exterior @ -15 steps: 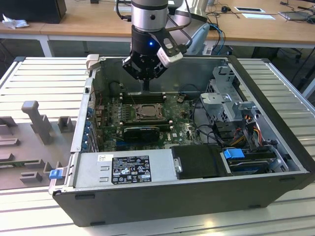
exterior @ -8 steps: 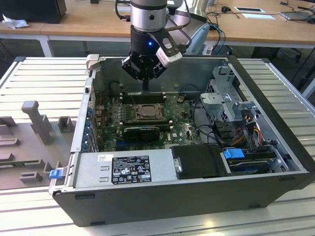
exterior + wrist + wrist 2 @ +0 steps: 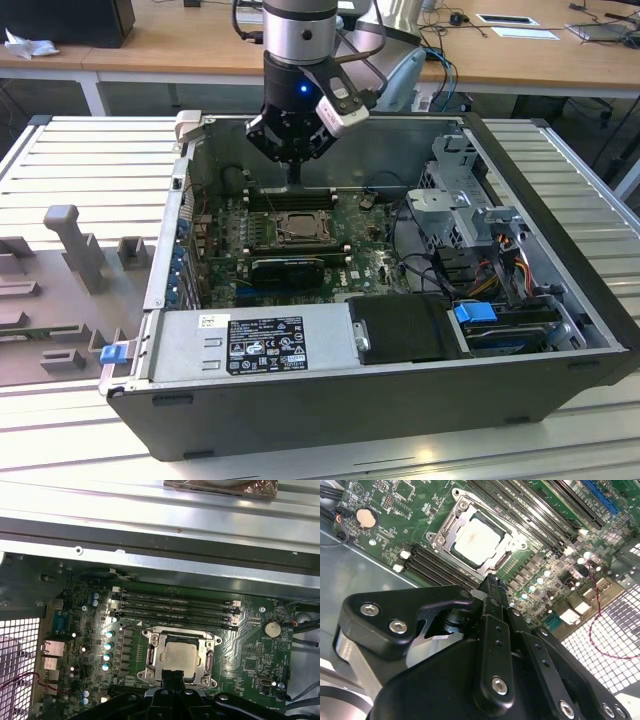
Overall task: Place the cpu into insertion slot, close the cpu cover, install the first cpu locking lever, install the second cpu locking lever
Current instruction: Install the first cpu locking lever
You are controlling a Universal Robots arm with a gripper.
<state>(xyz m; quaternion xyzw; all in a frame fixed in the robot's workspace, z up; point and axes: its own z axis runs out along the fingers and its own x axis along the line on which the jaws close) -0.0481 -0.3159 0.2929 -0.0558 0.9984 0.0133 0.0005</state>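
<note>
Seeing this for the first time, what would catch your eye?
The open computer case sits mid-picture in the exterior view. The arm reaches down into it, with its tool above the green board. In both wrist views the pale cpu stands out, framed by the metal cover, and the tool's tip hangs close by the cover's edge.

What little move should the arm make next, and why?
Probably ease straight down to the edge of the cpu cover, to start latching it. The cpu lies in the insertion slot, the cover looks down around it, and the gripper, shut and empty, hangs near that edge.
</note>
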